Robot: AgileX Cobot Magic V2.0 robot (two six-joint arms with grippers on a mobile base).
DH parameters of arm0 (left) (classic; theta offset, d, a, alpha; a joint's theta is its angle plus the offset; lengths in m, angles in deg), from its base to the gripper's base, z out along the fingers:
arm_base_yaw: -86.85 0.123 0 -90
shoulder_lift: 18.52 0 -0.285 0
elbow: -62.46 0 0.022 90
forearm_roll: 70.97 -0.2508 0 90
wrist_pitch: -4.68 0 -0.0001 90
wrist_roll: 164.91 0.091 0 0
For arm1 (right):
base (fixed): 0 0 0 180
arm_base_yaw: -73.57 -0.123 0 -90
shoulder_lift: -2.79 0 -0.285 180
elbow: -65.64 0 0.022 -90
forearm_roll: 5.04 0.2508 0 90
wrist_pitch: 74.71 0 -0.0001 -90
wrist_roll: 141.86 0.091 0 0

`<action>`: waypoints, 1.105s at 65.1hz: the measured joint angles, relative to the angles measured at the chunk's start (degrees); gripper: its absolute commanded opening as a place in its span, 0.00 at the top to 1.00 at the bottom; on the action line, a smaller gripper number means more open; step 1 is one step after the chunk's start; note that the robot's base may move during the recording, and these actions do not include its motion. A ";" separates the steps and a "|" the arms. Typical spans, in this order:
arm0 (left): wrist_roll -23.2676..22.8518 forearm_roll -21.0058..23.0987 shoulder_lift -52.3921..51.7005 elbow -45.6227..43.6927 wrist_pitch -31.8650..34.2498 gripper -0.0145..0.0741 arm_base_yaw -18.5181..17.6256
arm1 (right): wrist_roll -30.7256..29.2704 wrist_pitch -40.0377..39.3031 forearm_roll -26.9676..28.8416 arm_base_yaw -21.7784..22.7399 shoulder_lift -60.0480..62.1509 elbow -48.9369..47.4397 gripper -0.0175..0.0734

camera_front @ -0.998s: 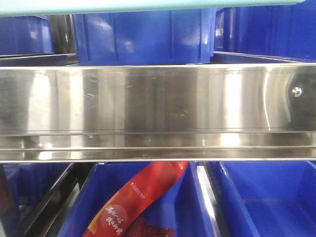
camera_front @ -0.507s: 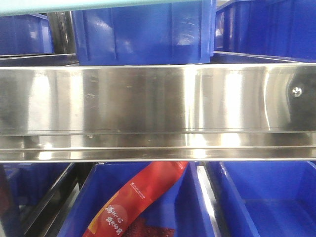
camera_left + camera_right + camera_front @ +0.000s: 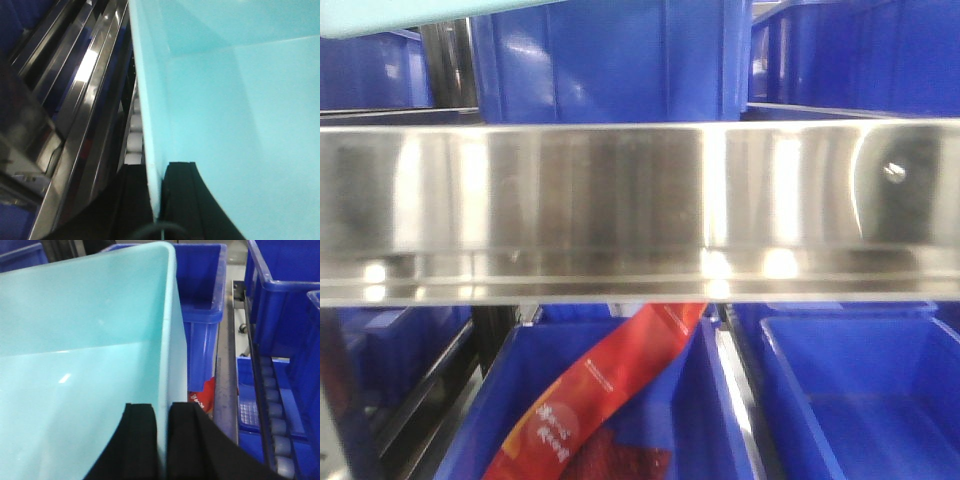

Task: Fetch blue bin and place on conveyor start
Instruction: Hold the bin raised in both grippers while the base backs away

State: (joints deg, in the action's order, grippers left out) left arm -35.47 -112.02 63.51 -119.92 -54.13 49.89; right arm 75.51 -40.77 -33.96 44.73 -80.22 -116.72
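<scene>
The blue bin is a pale aqua tub held between both grippers. Only a sliver of it point(image 3: 380, 15) shows at the top left of the front view. In the left wrist view its smooth inside point(image 3: 240, 100) fills the right side, and my left gripper point(image 3: 156, 167) is shut on its left wall, one black finger point(image 3: 182, 200) inside and one outside. In the right wrist view the bin point(image 3: 85, 340) fills the left side, and my right gripper point(image 3: 163, 410) is shut on its right wall. The conveyor start is out of view.
A shiny stainless-steel rack rail point(image 3: 620, 200) crosses the front view close ahead. Dark blue ribbed crates stand above it point(image 3: 610, 60) and below it point(image 3: 850, 390), one holding a red snack packet point(image 3: 610, 380). Blue crates point(image 3: 280, 295) and rollers point(image 3: 272, 415) lie right of the bin.
The aqua edge along the top of the front view has drawn back to the top left corner. The steel rail has shifted slightly up and left in view and is blurred.
</scene>
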 measured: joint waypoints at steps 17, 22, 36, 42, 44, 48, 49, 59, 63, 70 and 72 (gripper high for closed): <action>-0.39 -0.04 -0.34 0.00 -1.13 0.96 0.00 | -0.28 -4.18 -0.49 0.13 0.00 0.10 0.99; -0.39 -0.04 -0.34 0.00 -1.27 0.96 0.00 | -0.39 -4.96 -0.75 0.13 0.00 0.10 0.99; -0.61 -0.04 -0.38 0.00 -1.58 0.96 0.00 | -0.49 -6.17 -1.06 0.13 0.00 0.10 0.99; -0.61 -0.04 -0.38 0.00 -1.81 0.96 0.00 | -0.61 -6.64 -1.06 0.13 0.00 0.10 0.99; -0.61 -0.04 -0.38 0.00 -1.94 0.96 0.00 | -0.61 -6.88 -1.06 0.13 0.00 0.10 0.99; -0.61 -0.04 -0.38 0.00 -1.94 0.96 0.00 | -0.61 -7.08 -1.06 0.13 0.00 0.10 0.99; -0.61 -0.04 -0.38 0.00 -1.94 0.96 0.00 | -0.61 -7.08 -1.06 0.17 0.00 0.10 0.99; -0.61 -0.04 -0.38 0.00 -2.05 0.96 0.00 | -0.70 -7.32 -1.06 0.17 0.00 0.10 0.99; -0.61 -0.04 -0.38 0.00 -2.05 0.96 0.00 | -0.70 -7.32 -1.06 0.26 0.00 0.10 0.99; -0.61 -0.04 -0.38 0.00 -2.05 0.96 0.00 | -0.70 -7.42 -1.06 0.26 0.00 0.10 0.99; -0.61 -0.04 -0.38 0.00 -2.05 0.96 0.00 | -0.75 -7.42 -1.18 0.26 0.00 0.10 0.99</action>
State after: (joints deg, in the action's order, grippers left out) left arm -36.08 -112.05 63.13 -119.92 -56.18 49.89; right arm 74.76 -48.19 -35.14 44.99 -80.22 -116.63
